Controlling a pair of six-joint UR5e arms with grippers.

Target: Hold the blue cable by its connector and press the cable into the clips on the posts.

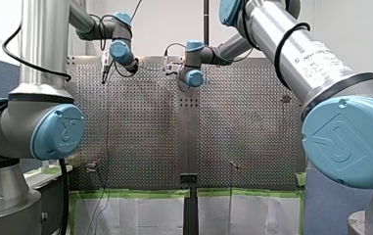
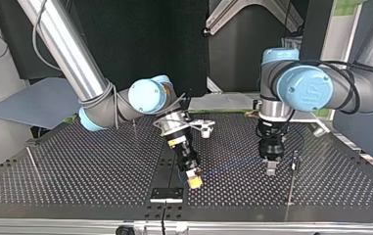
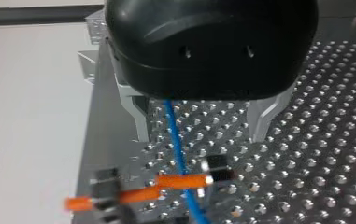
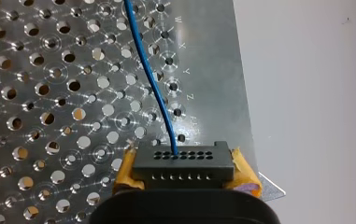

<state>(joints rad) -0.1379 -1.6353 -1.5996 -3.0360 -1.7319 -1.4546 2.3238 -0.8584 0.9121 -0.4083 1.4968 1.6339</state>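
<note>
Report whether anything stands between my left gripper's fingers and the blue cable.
Nothing visible does. In the left wrist view the blue cable runs bare through the gap of the left gripper, its metal fingers open on either side. An orange piece crosses the cable further ahead, beyond the fingertips.

Bright, even light; dark backdrop in the top view.
Glints off the holes of the perforated table point(image 4: 208, 93) in both wrist views, streaks white along my left arm point(image 1: 42, 34), blurs the orange sleeve point(image 3: 180, 181) close under the left wrist camera.
</note>
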